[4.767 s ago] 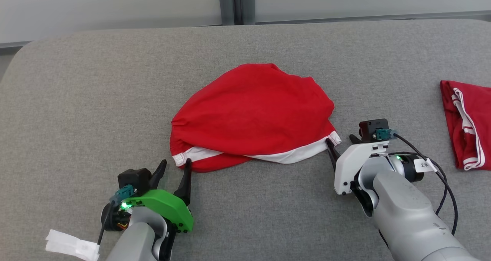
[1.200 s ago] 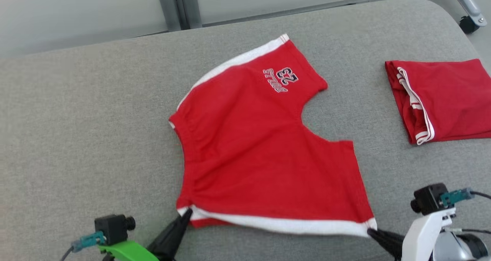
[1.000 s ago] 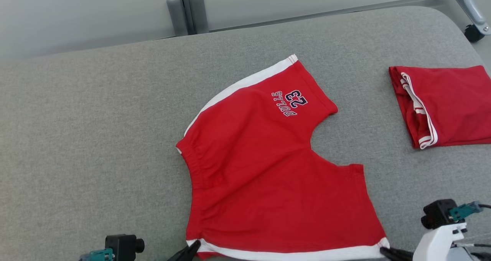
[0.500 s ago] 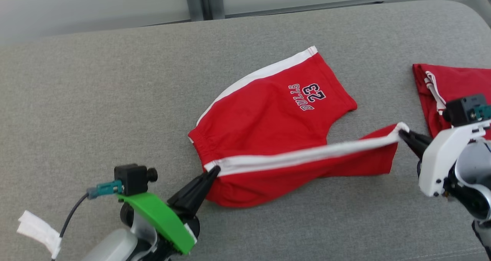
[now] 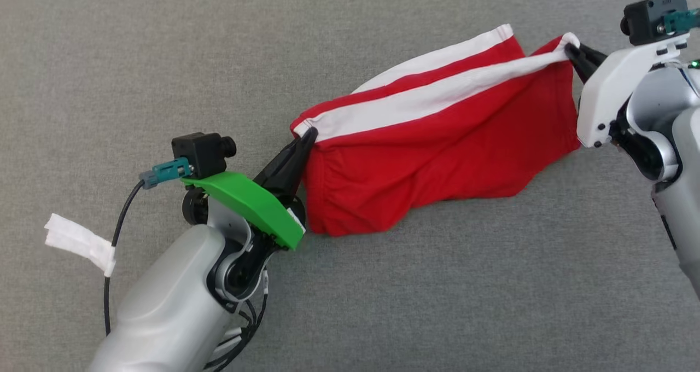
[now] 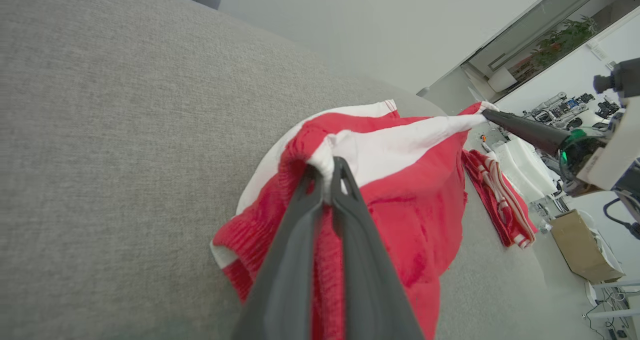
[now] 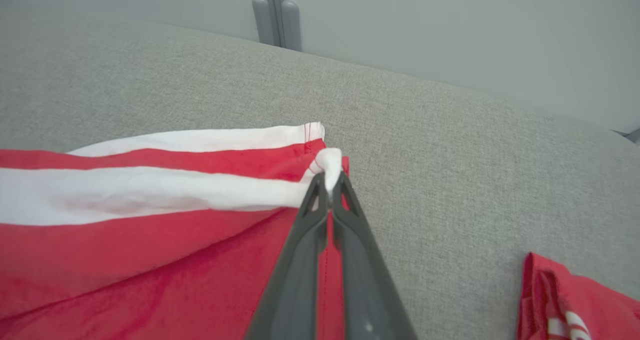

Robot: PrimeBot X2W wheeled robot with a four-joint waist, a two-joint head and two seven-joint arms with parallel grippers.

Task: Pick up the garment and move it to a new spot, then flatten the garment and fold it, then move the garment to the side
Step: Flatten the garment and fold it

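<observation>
I am holding the red shorts (image 5: pixel 437 142) with both of my grippers. My left gripper (image 5: pixel 307 135) is squeezing shut on one end of the white stripe (image 5: pixel 432 94), at the waist end. My right gripper (image 5: pixel 570 48) is squeezing shut on the other end, at the leg corner. The stripe is hanging tight in the air between them, like a little rope. The rest of the shorts is drooping down from it and lying bunched on the grey table (image 5: pixel 136 60). Another white edge (image 5: pixel 437 59) is lying flat on the table just behind.

I think I am doing the fold now, carrying my stripe over to meet that far edge. To do it well, I am trying to hold both ends at the same height and pull gently, so the stripe is straight and not saggy. I should bring both grippers across together, or the fold is going to be crooked. I should lay my stripe right on top of the far one before letting go. The cloth looks soft, so a hard tug could pull a corner out. A second folded garment (image 7: pixel 575 300) is lying near my right side, and I should not bump it.
</observation>
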